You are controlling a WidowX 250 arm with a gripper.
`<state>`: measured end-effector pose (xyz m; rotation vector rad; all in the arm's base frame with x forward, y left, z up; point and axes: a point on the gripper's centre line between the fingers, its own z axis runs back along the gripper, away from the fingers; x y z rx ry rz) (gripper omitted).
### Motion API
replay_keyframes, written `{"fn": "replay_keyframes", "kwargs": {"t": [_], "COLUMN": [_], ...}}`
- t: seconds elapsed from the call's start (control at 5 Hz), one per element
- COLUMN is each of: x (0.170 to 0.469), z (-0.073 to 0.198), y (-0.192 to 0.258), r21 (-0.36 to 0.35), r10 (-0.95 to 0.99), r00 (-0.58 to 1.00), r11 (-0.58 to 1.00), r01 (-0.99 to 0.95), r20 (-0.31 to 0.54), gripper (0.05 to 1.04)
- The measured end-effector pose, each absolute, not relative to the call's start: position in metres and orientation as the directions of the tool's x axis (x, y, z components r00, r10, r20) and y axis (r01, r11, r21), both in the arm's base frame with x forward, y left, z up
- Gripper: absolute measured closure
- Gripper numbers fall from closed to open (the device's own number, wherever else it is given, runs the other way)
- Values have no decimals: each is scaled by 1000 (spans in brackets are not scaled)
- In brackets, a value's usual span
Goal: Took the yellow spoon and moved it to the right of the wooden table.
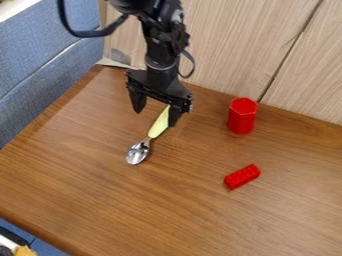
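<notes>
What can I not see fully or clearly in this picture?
Upper handle of the yellow spoon: camera view, partly covered by the hand.
Whether the hand touches the spoon: camera view, they overlap there, depth unclear.
Far side of the tall red block: camera view, hidden by its own front.
Yellow thing at lower left: camera view, cut off by the bottom edge.

Our black arm [161, 44] hanging in from the top edge, our gripper [156, 117] pointing downward at its end, our two fingers [138, 101] spread apart

Wooden table [100, 185] bearing a yellow-handled spoon [158, 127], upright red hexagonal block [242, 116], red brick [242, 176]
</notes>
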<state>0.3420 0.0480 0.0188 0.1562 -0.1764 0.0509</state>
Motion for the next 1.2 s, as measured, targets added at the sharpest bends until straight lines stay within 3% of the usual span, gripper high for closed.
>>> {"fn": "replay_keyframes", "kwargs": {"t": [0.4, 0.8, 1.2], "x": [348, 348, 347], "z": [-2, -10, -10], "y": [39, 49, 50], "r21": [109, 52, 61], "r10": [37, 74, 70], "r00": [991, 985, 987], "r11": [993, 995, 995], "r01": [-52, -83, -79], "r20": [131, 154, 144], "gripper": [118, 674, 701]}}
